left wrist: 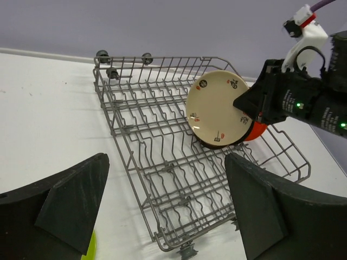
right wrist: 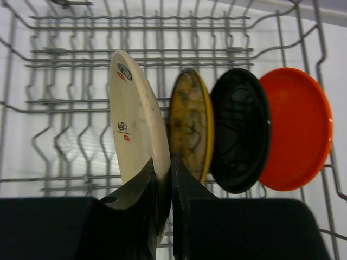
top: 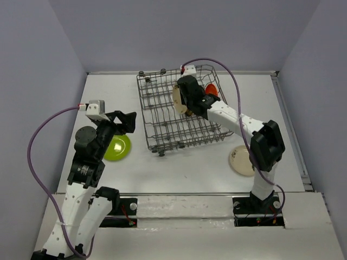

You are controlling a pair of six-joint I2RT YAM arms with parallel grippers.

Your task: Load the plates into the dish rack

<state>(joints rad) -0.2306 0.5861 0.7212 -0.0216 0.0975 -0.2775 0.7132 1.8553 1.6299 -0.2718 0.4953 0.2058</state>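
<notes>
**Right gripper holds a cream plate over the rack; left gripper wide open by the green plate**

- Dish rack (top: 162,116): grey wire, sits askew on the far middle of the table (top: 184,173). Its tines stand upright.
- Right gripper (right wrist: 162,181): reaches over the right half of the rack. The fingers (right wrist: 142,208) are nearly together and pinch the rim of a cream plate (right wrist: 138,130).
- The cream plate is held on edge just over the tines. Small dark and red marks show on its face. In the left wrist view the face is turned toward that camera.
- Just right of it in the right wrist view, three more plates stand on edge in a row:
  - a patterned plate (right wrist: 191,122), brown and yellow;
  - a black plate (right wrist: 239,132);
  - an orange plate (right wrist: 297,127), at the end of the row.
- These three overlap one another in that view. Whether they touch cannot be told.
- Left gripper (top: 130,123): left of the rack and apart from it, jaws spread wide, nothing between them. Its fingers (left wrist: 70,208) frame the rack in its own view.
- Green plate (top: 117,147): flat on the table, just on the near side of the left gripper, outside the rack.
- Second cream plate (top: 238,161): flat on the table at the near right of the rack, partly hidden by the right arm.
</notes>
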